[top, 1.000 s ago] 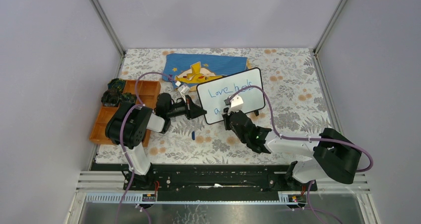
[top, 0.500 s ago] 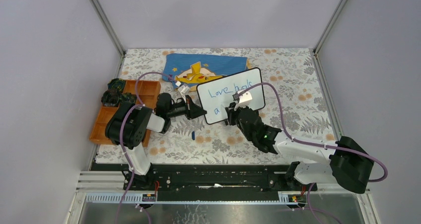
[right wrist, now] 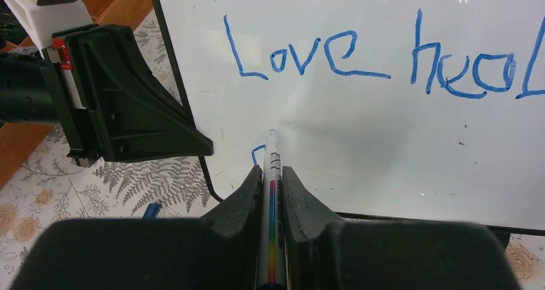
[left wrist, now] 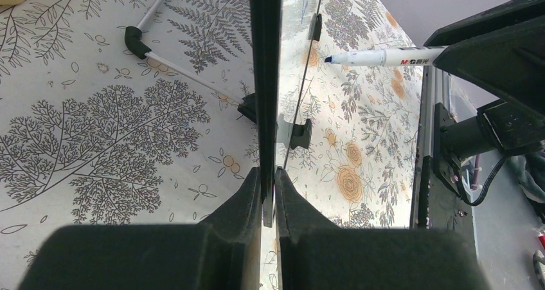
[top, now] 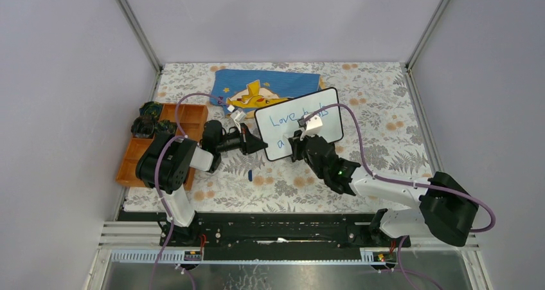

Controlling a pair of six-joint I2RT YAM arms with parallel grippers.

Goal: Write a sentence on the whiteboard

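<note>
**Near the table's middle: marker tip near a part-written board**

Across the upper part of the whiteboard (right wrist: 360, 142) runs the sentence (right wrist: 360, 58) in blue: "Love", then "heal", with the next stroke cut off at the picture's edge. Below "Love" is one blue curve of a second line, half hidden by the marker (right wrist: 272, 193). The marker's tip is just off the board's surface. The right gripper (right wrist: 272, 174) is clamped on the marker's barrel. The board stands on edge, leaning back. The left gripper (left wrist: 268, 187) is pinched tight on its left rim. Behind the board, at the table's (top: 385, 110) far edge, lies a blue cloth (top: 270, 87). An orange tray (top: 160, 142) sits at the left edge.
</note>
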